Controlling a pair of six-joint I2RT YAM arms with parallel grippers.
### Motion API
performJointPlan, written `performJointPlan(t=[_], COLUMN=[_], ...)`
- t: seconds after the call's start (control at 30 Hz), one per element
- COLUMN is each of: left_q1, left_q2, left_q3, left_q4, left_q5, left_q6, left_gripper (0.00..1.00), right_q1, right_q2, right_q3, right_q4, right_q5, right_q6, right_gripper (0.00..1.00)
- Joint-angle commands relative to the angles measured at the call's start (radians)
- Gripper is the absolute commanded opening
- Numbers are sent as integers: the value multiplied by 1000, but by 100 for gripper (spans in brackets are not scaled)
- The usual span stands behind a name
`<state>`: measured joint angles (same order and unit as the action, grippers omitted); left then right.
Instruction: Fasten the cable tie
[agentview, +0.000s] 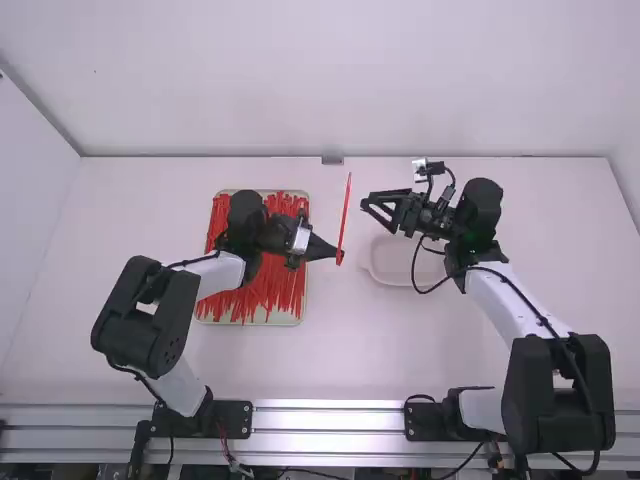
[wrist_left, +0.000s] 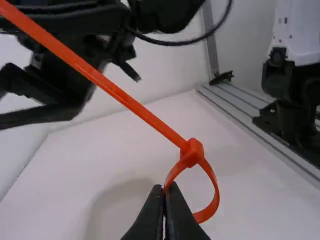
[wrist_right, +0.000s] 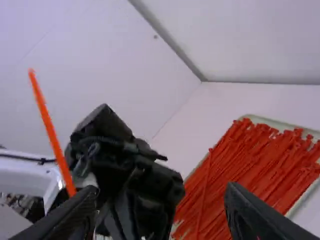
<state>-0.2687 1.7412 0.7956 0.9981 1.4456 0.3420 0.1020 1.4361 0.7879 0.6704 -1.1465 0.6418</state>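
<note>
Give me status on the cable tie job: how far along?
Done: the cable tie has its tail threaded through its head, forming a loop. In hand: the left gripper is shut on that loop. Left: the loop is wide, so cinching it tight remains. The right gripper is open beside the tail, not gripping it.

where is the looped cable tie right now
In the high view the cable tie is mid-table, pinched by the left gripper, between the tray and the open right gripper.
</note>
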Motion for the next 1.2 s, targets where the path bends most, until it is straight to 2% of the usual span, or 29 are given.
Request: performJointPlan(t=[0.0,0.1,0.2,0.37,0.6,0.83,1.0,1.07,1.1,1.17], left_q1=[-6,-6,-6,-6,-6,-6,-7,-7,-7,-7], left_q2=[3,3,3,3,3,3,3,3,3,3], left_q3=[-3,-2,-1,-1,-1,-1,-2,-2,-2,-2], left_q4=[45,129,198,283,294,270,270,270,270,270], left_q5=[-53,-54,-130,-157,-206,-205,-163,-151,-148,-148], left_q6=[-168,-242,-343,-404,-436,-440,-439,-439,-440,-440], left_gripper=[2,2,2,2,2,2,2,2,2,2], right_q1=[34,56,69,77,116,141,143,151,157,162], right_q2=[-17,-17,-17,-17,-17,-17,-17,-17,-17,-17], right_q3=[24,24,24,24,24,24,24,24,24,24], right_q4=[2,2,3,2,11,33,32,32,32,32], right_q5=[-58,-58,-58,-59,-65,-62,-61,-61,-61,-49], right_q6=[-71,-74,-74,-64,-66,-63,-64,-63,-64,-63], right_gripper=[69,70,70,68,46,40,25,22,18,1])
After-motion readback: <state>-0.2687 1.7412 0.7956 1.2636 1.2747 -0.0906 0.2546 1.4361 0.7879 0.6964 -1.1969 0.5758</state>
